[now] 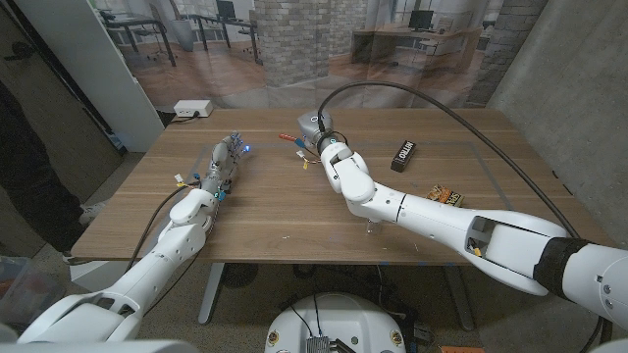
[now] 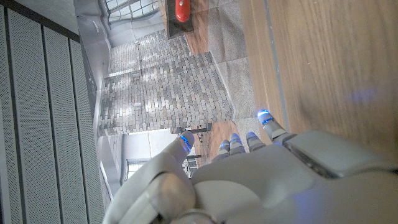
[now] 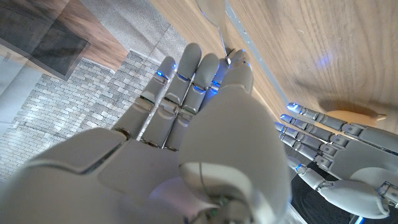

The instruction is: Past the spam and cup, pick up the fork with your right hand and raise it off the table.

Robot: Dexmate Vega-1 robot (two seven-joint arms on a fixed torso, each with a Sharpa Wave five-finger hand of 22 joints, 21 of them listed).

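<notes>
Head view, nearest things first. On the left, left hand (image 1: pixel 222 169) out on the table (image 1: pixel 285 221), fingers stretched forward and slightly apart, holding nothing. Same in the left wrist view (image 2: pixel 249 180): fingertips out over bare wood, nothing pinched.

On the right, a small printed packet (image 1: pixel 444 195). A little farther off, a black bar-shaped pack (image 1: pixel 404 155).

Farther still, toward the middle of the far side, right hand (image 1: pixel 316 129), reached well across the table. In the right wrist view (image 3: pixel 186 124), fingers (image 3: pixel 186 68) straight and side by side, a thin utensil held between them and the thumb. Left hand also visible there (image 3: pixel 329 143), well apart.

Just left of the right hand, the fork (image 1: pixel 293 139), as best judged: a thin red-and-pale sliver held in the right hand above the wood. Too small to make out tines or handle. Spam and cup not identifiable with any confidence.

Beyond the far left corner, a white box (image 1: pixel 193 108). At the far left edge, part of a person in dark clothing (image 1: pixel 25 167).

Progress, as a judgement: the reach, the grasp and the lift look done. Of the 2 later steps, closing on the fork and raising it off the table, neither left to do. Likely a fiddly pickup: thin.
</notes>
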